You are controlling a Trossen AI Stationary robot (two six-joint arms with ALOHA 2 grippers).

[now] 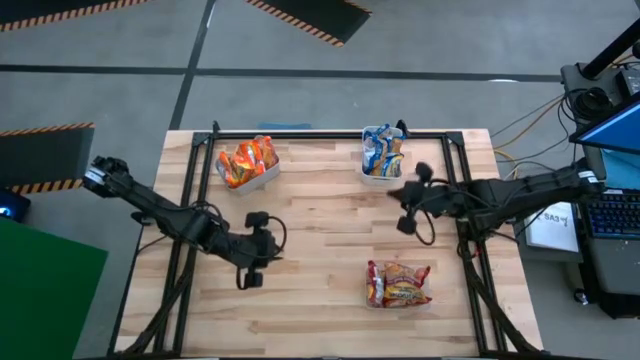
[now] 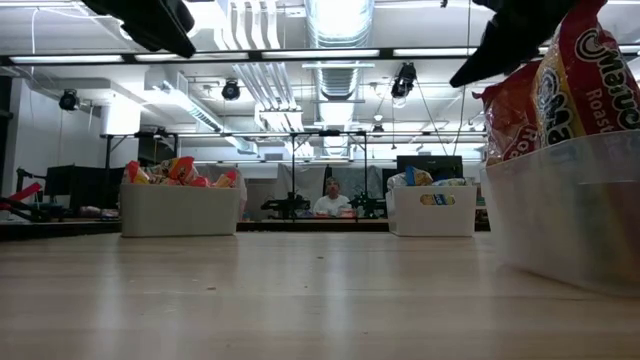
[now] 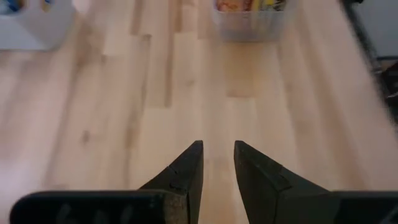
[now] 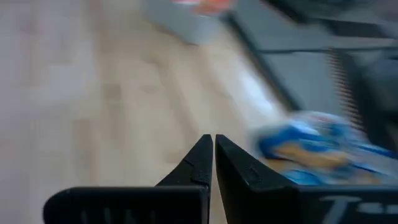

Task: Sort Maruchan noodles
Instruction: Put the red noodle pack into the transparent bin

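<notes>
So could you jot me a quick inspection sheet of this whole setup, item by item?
Surface: wooden table, bare boards between the bins.
Job's things: orange noodle packets in one bin, blue-and-yellow packets in a second, red packets in a third.
Clutter: nothing seen loose on the boards.
Grippers: left tool slightly open, holding nothing, above the table's middle; right tool shut, empty, beside the blue-and-yellow bin.
Cables: wires run off the table's right side.
Surroundings: laptop and keyboard to the right; a person sits far behind the table.
</notes>
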